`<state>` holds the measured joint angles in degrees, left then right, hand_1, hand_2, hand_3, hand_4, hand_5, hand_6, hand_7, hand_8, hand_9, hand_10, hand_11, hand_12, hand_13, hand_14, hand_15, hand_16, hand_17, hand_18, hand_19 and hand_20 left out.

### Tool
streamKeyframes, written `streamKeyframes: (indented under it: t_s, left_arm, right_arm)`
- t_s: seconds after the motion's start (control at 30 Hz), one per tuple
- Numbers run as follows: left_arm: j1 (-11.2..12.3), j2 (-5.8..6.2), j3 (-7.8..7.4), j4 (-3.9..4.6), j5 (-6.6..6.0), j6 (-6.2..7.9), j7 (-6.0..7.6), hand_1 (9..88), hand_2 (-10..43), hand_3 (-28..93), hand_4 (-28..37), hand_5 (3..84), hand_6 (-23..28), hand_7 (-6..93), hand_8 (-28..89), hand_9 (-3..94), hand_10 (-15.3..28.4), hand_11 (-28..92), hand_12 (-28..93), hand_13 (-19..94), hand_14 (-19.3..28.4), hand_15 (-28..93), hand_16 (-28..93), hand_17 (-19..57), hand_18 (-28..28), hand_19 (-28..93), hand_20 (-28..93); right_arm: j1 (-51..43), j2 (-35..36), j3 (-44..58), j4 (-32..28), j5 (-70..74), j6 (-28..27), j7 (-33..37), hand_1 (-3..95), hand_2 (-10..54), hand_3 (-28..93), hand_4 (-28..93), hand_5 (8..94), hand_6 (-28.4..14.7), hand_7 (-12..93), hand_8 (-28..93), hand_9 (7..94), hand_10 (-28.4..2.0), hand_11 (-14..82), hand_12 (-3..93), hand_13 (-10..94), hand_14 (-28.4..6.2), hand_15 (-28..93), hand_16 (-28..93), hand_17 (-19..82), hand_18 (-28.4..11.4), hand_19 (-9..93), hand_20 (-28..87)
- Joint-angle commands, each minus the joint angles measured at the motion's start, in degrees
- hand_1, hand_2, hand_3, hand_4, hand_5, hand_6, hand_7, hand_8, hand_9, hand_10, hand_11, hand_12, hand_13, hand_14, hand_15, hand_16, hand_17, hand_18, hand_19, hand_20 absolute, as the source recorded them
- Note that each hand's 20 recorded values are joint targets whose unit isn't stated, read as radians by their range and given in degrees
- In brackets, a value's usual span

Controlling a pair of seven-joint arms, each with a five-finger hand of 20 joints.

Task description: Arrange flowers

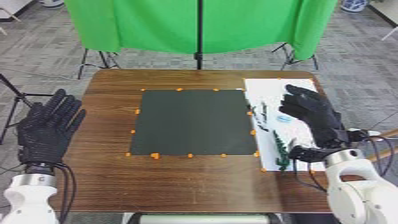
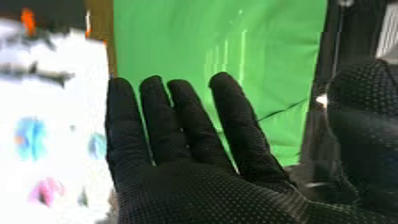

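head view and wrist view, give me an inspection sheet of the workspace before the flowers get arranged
surface: brown wooden table, dark square mat in the middle, white sheet at the right
job's things: green sprig, blue piece and pink piece on the white sheet
clutter: small orange marks around the mat
grippers: left hand open beside the table; right hand open over the sheet
cables: dark, at both wrists
surroundings: green cloth, grey floor

your left hand (image 1: 44, 131) lay open, fingers straight, pointing forward | your right arm (image 1: 360, 182) angled in from its side | your right hand (image 1: 311, 112) was open, fingers extended
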<state>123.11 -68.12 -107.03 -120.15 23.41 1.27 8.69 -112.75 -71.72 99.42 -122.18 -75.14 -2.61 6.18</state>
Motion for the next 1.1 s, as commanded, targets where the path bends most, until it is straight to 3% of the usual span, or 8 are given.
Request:
streamKeyframes:
  t_s: [0.03,0.13,0.23,0.47,0.6,0.83,0.97,1.1]
  left_arm:
    - [1.3,-0.67,-0.36,-0.03,-0.8,0.65,-0.44,27.2,12.1,72,-28.3,43.8,5.9,11.8,-10,34.2,12.7,14,7,23,10.3,21,-10,-2.9,10.4,27,9]
    - [1.4,-0.88,-0.28,-0.16,1.2,1.26,-1.14,27.2,13.3,72,-28.3,44.1,6.2,11.9,-10,34.5,12.8,14,7,23,10.5,21,-10,-2.9,10.3,27,9]
    - [1.8,-1.07,-0.48,-0.34,0.92,0.9,-1.1,27.2,14.0,71,-28.3,44.4,6.4,12.0,-10,34.9,13.1,15,7,23,10.6,21,-10,-2.9,10.3,28,9]
    - [2.1,-1.87,-0.77,-0.1,1.6,-0.48,-1.58,27.3,14.4,71,-28.3,44.7,6.6,12.6,-10,35.5,13.2,15,7,23,10.9,22,-10,-3.0,10.3,28,9]
    - [1.7,-2.35,-1.33,0.62,2.21,-3.07,-2.29,27.3,14.6,71,-28.3,44.7,6.7,12.6,-10,35.8,13.4,15,7,24,11.1,22,-10,-3.0,10.2,28,8]
    - [1.8,-2.29,-1.58,0.46,2.03,-2.04,-2.79,27.2,14.7,71,-28.3,44.5,6.7,12.8,-10,35.9,13.6,16,8,24,12.2,23,-9,-3.2,10.4,28,8]
    - [1.6,-2.35,-1.23,0.54,1.85,-1.83,-2.95,27.4,14.8,71,-28.3,44.6,6.8,13.0,-10,36.5,14.1,17,9,27,14.7,29,-6,-3.5,11.1,29,10]
    - [1.6,-2.24,-1.11,0.91,1.84,-2.24,-3.09,27.3,14.9,70,-28.3,44.8,7.0,13.2,-10,36.9,14.3,17,10,28,15.2,32,-6,-3.4,11.4,30,10]
  right_arm:
    - [-2.3,5.3,-4.8,-1.6,-37.5,12.7,5.6,21.4,-8.7,86,-28,40.4,-8.3,18,-14,37.3,-19.7,8.2,9.0,33,-16.9,15,12,13,-18.6,35,14]
    - [-4.3,6.1,-5.0,-2.4,-49.2,12.5,6.7,23.5,-8.9,87,-28,46.1,-9.9,18,-15,41.6,-19.9,10.3,7.8,36,-16.5,20,9,14,-19.1,40,13]
    - [-5.2,5.9,-5.1,-2.7,-57.6,10.4,8.9,24.1,-9.4,87,-28,49.9,-9.1,19,-15,45.8,-18.7,11.6,9.4,39,-16.3,23,10,15,-20.0,46,14]
    - [-5.9,5.4,-8.1,-2.7,-72.3,-0.4,15.6,24.0,-9.5,82,-28,45.0,-4.6,47,-18,47.6,-18.6,27.1,20.5,37,-17.2,35,15,14,-20.7,55,16]
    - [-7.6,4.0,-8.8,-1.5,-72.7,-0.1,18.6,23.6,-9.5,82,-28,44.5,-5.4,56,-21,46.7,-19.4,29.8,21.5,36,-17.6,39,14,15,-21.2,56,17]
    - [-7.5,5.2,-13.8,-0.5,-78.8,-1.6,24.4,24.7,-9.5,79,-28,43.3,-7.1,59,-24,44.5,-21.1,38.6,24.4,36,-19.8,55,16,16,-22.4,66,21]
    - [-6.6,4.5,-17.0,0.1,-81.3,-4.6,26.8,24.7,-9.5,72,-28,49.1,-7.3,58,-22,45.8,-22.8,57.0,34.9,38,-24.4,78,33,18,-26.1,78,43]
    - [-5.7,3.4,-17.3,1.4,-80.6,-5.3,26.6,25.4,-9.5,72,-28,50.4,-8.0,55,-21,46.8,-23.4,58.1,36.5,39,-25.6,80,37,19,-27.0,80,48]
